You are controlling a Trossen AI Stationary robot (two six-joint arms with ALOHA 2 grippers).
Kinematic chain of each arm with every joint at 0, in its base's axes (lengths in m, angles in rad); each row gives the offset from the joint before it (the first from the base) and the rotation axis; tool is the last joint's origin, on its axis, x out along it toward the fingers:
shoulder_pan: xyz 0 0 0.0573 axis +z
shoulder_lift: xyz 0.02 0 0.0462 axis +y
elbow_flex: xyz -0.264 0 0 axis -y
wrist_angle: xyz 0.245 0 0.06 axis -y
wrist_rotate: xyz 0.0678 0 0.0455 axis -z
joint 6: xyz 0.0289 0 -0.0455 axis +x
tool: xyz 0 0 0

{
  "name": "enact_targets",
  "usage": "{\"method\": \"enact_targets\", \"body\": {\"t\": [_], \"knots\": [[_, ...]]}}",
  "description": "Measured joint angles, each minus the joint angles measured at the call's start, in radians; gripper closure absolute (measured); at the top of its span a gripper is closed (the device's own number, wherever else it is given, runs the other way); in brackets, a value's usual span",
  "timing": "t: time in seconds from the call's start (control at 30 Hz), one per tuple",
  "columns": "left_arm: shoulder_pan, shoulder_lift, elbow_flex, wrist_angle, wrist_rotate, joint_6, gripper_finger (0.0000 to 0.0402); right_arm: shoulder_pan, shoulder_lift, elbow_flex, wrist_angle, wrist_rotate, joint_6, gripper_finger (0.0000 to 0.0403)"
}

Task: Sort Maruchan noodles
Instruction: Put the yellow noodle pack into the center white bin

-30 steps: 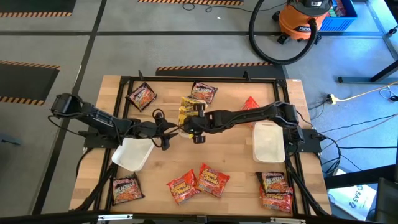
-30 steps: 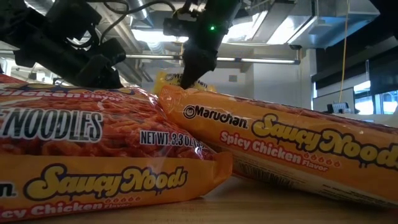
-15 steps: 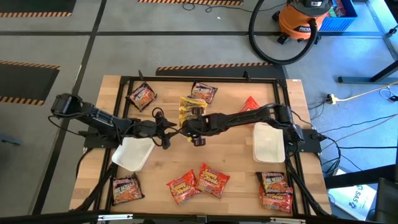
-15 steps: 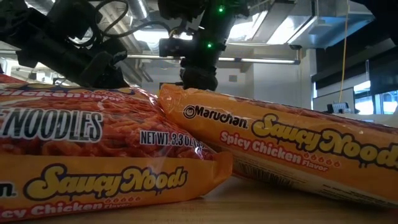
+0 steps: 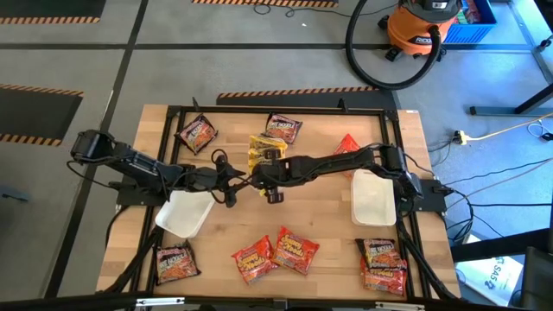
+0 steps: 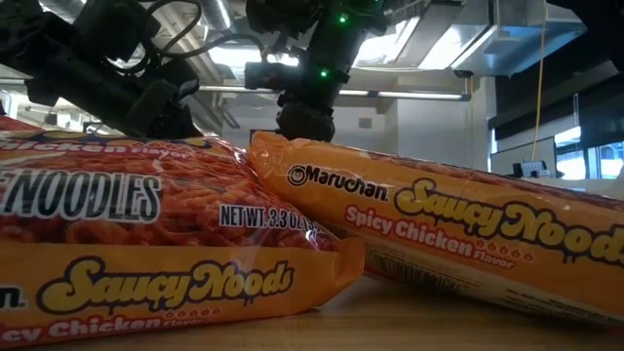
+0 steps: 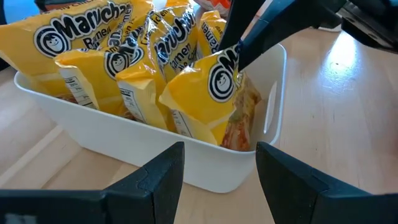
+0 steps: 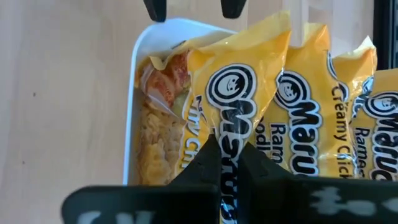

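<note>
while the right gripper (image 8: 225, 163) pinches a crinkly yellow maruchan noodle packet (image 7: 208, 93) over the white plastic tray (image 7: 205, 165) near the table's far edge, packed with upright yellow packets (image 7: 106, 43), the left gripper (image 7: 214, 177) waits just beside that tray, fingers spread and empty. red-orange spicy chicken packets (image 5: 275, 252) lie along the wooden table's (image 5: 328, 225) near edge.

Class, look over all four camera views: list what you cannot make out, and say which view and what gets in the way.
- Low view: two orange packets fill the frame and hide the table behind them.
- High view: the arms cover most of the yellow packets and their tray.
- Left wrist view: the tray wall hides the packets' lower halves.
- Right wrist view: the right gripper covers part of the held packet's print; the frame edge cuts off the tray's far end.
</note>
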Motion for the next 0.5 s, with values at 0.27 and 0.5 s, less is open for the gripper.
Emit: {"method": "enact_targets", "body": {"t": [0.27,0.5], "knots": [[0.000,0.000,0.000,0.000,-0.001,0.000,0.0209,0.001,0.001,-0.001,0.007,-0.023,0.008,0.0309],[0.001,0.000,0.000,0.000,-0.009,0.001,0.0209,0.003,-0.041,-0.003,-0.021,-0.036,0.014,0.0203]]}}
